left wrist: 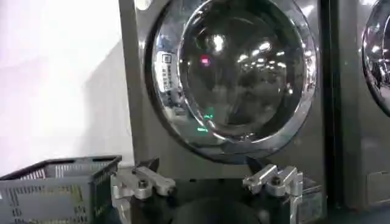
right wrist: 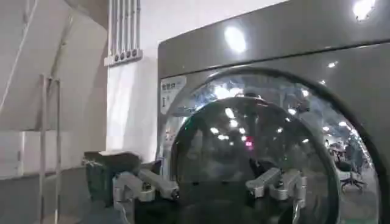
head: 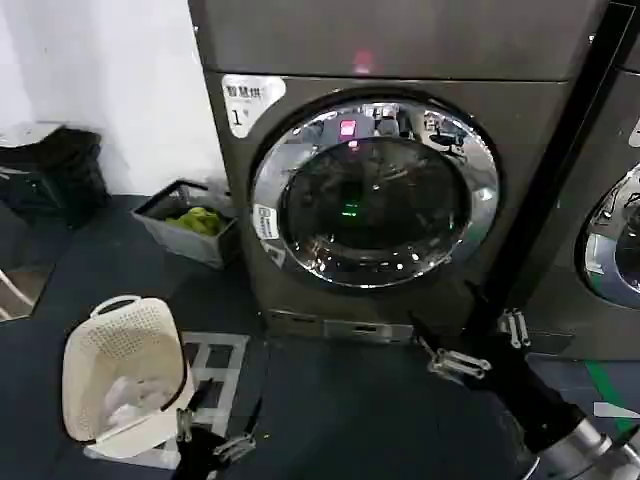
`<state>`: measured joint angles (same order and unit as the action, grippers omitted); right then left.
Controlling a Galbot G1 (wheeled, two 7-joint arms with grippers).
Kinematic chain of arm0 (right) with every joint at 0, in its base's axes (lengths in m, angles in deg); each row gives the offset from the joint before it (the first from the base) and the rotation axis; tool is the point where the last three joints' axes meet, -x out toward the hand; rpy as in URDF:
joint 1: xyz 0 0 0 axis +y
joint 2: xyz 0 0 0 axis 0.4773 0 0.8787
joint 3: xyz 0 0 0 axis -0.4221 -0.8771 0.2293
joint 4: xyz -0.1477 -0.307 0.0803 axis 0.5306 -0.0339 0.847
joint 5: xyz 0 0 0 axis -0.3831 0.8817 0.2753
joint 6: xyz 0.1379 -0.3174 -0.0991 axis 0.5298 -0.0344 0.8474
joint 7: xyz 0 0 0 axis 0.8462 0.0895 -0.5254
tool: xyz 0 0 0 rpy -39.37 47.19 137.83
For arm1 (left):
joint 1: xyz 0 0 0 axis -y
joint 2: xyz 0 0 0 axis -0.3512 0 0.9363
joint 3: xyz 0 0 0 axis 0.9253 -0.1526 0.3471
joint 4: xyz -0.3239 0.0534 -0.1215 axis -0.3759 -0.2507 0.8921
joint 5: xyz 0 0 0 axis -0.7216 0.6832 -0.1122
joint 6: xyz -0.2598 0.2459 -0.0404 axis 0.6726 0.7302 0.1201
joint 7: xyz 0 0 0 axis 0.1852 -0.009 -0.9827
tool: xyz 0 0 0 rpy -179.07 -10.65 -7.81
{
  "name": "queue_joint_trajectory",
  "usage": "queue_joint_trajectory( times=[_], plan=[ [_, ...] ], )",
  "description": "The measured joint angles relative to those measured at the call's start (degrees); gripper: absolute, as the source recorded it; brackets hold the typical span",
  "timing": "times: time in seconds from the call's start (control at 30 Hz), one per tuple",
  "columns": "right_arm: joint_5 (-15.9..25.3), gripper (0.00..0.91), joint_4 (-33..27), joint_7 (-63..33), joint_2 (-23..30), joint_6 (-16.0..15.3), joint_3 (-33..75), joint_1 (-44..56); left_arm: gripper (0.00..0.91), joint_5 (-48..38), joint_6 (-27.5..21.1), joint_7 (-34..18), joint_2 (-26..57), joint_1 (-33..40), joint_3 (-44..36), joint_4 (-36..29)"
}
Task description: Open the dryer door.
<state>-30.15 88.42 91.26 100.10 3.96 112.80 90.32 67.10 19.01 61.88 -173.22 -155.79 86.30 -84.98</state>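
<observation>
The dryer door (head: 375, 195) is a round porthole with a wide chrome ring and dark glass, lying flush against the grey machine front. A small white sticker (head: 265, 222) sits on its rim at the left. My right gripper (head: 480, 343) hangs open below the door's lower right, apart from it. In the right wrist view the dryer door (right wrist: 262, 152) rises close behind the open right gripper (right wrist: 210, 182). My left gripper (head: 212, 432) stays low near the floor, open and empty. The left wrist view has the dryer door (left wrist: 234, 73) above the left gripper (left wrist: 204, 173).
A white laundry basket (head: 125, 365) stands on the floor at the left. A grey crate (head: 190, 225) with green items sits beside the machine. A neighbouring machine (head: 600, 200) with a similar door stands at the right. A dark bin (head: 55, 170) is against the wall.
</observation>
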Motion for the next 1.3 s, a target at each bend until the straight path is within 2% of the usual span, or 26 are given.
queue_joint_trajectory(
  times=[0.13,0.27,0.4,0.57,0.7,0.87,1.3],
  plan=[
    [-2.4,0.907,-3.08,2.55,-3.07,0.61,-1.6,-3.69,0.907,-0.03,0.02,0.02,0.06,-0.02,-0.35,-0.09],
    [-2.42,0.907,-7.71,4.54,-6.92,1.34,-4.62,-9.05,0.907,-0.05,0.15,-0.13,0.01,-0.27,-0.54,-0.53],
    [-1.69,0.907,-14.67,7.94,-10.27,4.76,-8.79,-15.13,0.907,-0.48,0.31,-0.15,-0.13,-0.61,-0.55,-1.1],
    [-1.37,0.907,-22.88,8.3,-12.79,4.8,-14.59,-22.57,0.907,-0.6,0.36,-0.13,-0.2,-1.0,-0.43,-1.44],
    [-0.08,0.907,-28.12,8.86,-13.2,5.13,-20.26,-29.29,0.907,-0.49,0.41,-0.1,-0.19,-1.27,-0.43,-1.8],
    [2.5,0.907,-34.68,9.08,-12.79,6.95,-27.6,-37.11,0.907,-0.1,0.48,-0.2,-0.2,-1.35,-0.42,-2.55],
    [4.98,0.907,-49.16,7.17,-9.17,10.67,-43.69,-53.44,0.907,1.07,0.77,-0.33,-0.2,-2.19,-0.66,-3.61]
  ],
)
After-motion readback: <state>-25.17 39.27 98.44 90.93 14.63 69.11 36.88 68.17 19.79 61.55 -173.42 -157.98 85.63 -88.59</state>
